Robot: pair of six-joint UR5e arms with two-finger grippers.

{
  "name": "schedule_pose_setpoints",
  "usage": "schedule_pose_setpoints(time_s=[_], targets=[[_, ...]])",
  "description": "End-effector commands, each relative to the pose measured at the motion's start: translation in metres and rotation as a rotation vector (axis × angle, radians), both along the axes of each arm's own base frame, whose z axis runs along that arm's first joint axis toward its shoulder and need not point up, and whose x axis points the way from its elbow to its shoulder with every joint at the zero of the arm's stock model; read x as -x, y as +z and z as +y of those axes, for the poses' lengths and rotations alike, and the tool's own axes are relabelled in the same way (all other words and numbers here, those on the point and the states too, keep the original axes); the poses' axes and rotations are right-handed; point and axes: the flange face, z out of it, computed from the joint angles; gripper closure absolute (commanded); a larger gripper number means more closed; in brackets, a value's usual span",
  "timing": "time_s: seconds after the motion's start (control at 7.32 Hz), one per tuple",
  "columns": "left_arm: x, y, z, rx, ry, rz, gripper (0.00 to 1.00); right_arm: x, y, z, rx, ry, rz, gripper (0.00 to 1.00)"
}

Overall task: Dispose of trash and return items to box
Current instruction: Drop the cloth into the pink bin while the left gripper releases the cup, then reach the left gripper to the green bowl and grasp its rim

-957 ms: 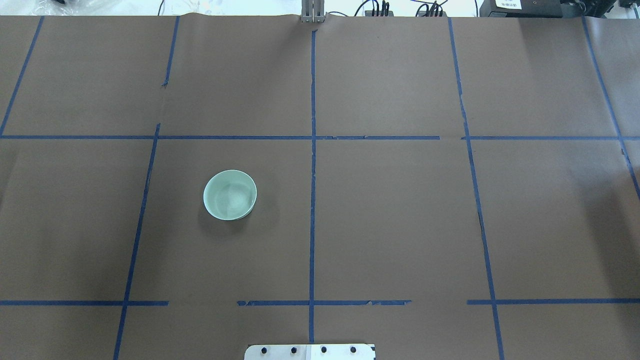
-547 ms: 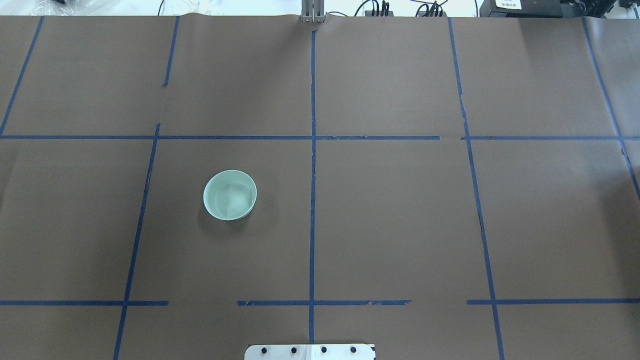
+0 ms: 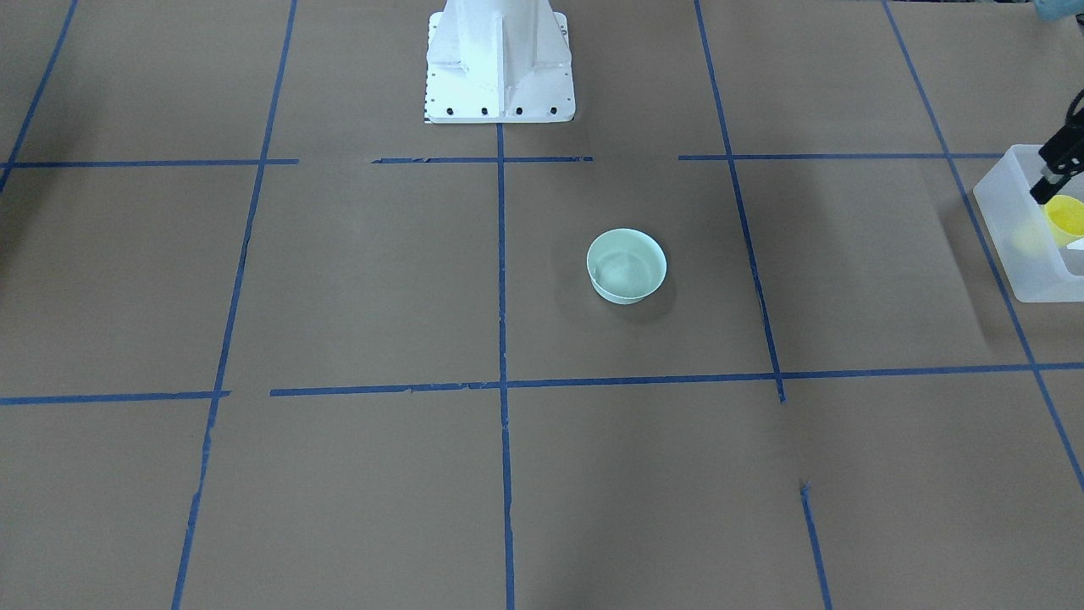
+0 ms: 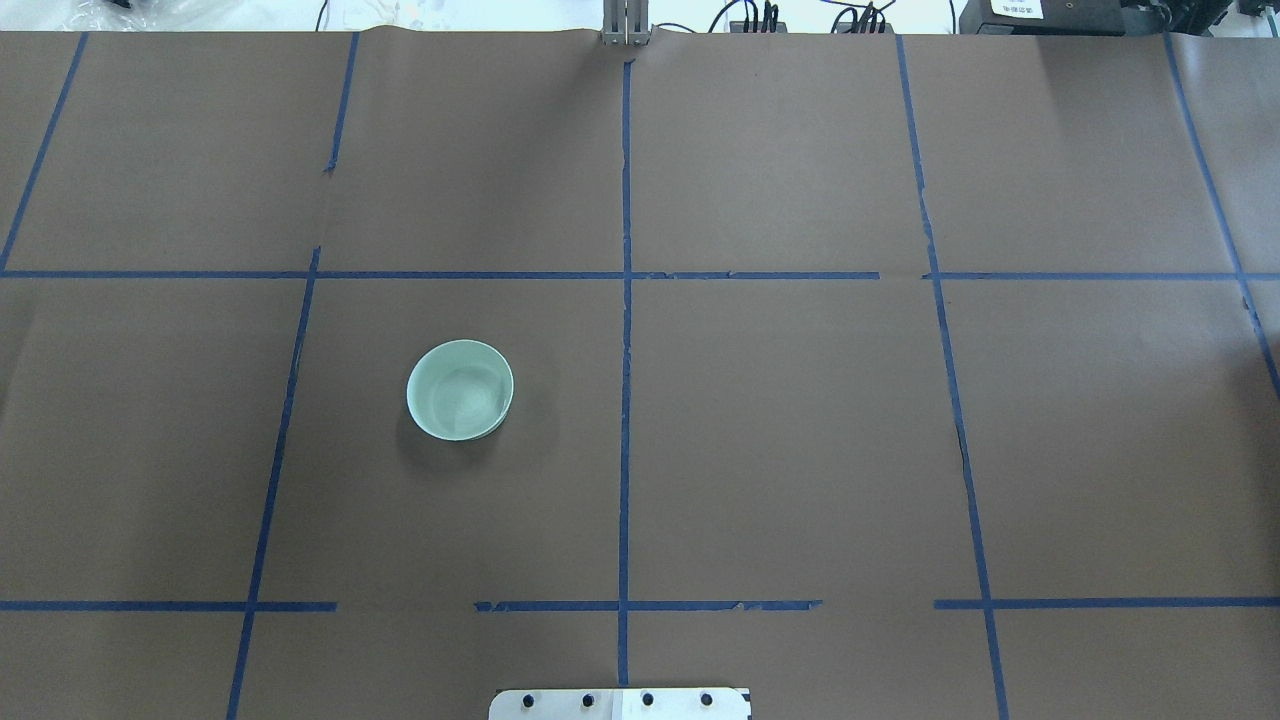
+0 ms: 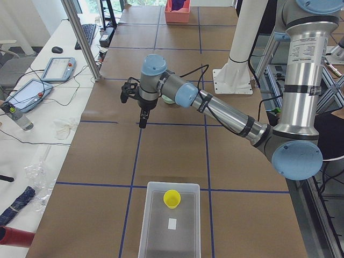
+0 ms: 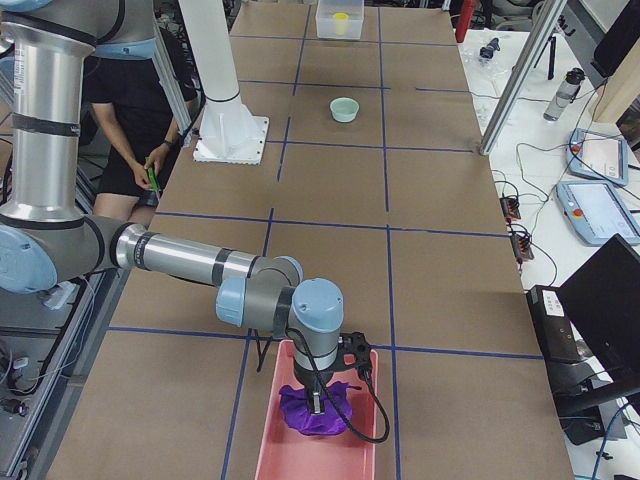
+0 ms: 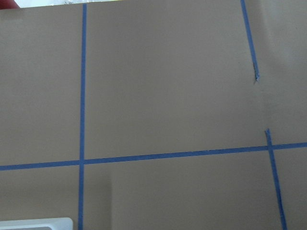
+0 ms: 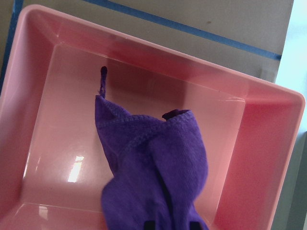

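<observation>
The yellow cup (image 5: 172, 198) stands inside the frosted white box (image 5: 161, 242) at the table's left end; it also shows in the front view (image 3: 1067, 217) in the box (image 3: 1008, 224). My left gripper (image 5: 142, 122) hangs empty over bare table, well away from the box; it is wide open. My right gripper (image 6: 318, 402) is down in a pink tray (image 8: 268, 158) with a purple cloth (image 8: 153, 163) bunched up between its fingers. A pale green bowl (image 4: 460, 390) sits upright and empty on the table.
The white robot base (image 3: 500, 63) stands at the table's near edge. A small white label (image 5: 172, 224) lies in the box. Blue tape lines grid the brown table. A person (image 6: 130, 130) sits behind the robot. Tablets and cables lie past the far edge.
</observation>
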Motion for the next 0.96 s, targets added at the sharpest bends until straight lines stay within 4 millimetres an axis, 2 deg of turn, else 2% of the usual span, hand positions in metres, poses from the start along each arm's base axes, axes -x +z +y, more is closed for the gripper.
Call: schedule_pose_setpoints(time_s=[0.0, 0.14, 0.41, 0.68, 0.82], targets=[[-0.059, -0.03, 0.014, 0.049, 0.001, 0.086, 0.0, 0.011, -0.01, -0.004, -0.024, 0.021, -0.135, 0.0], [-0.088, -0.035, 0.021, 0.089, 0.005, 0.117, 0.0, 0.015, -0.016, -0.007, -0.032, 0.035, -0.192, 0.0], [-0.146, -0.053, 0.036, 0.157, 0.016, 0.183, 0.0, 0.021, -0.048, -0.017, 0.01, 0.176, -0.28, 0.0], [-0.222, -0.085, 0.045, 0.206, -0.015, 0.188, 0.0, 0.025, -0.06, -0.025, -0.01, 0.169, -0.276, 0.0], [-0.257, -0.098, 0.039, 0.232, -0.026, 0.194, 0.0, 0.024, -0.067, -0.034, -0.021, 0.168, -0.279, 0.0]])
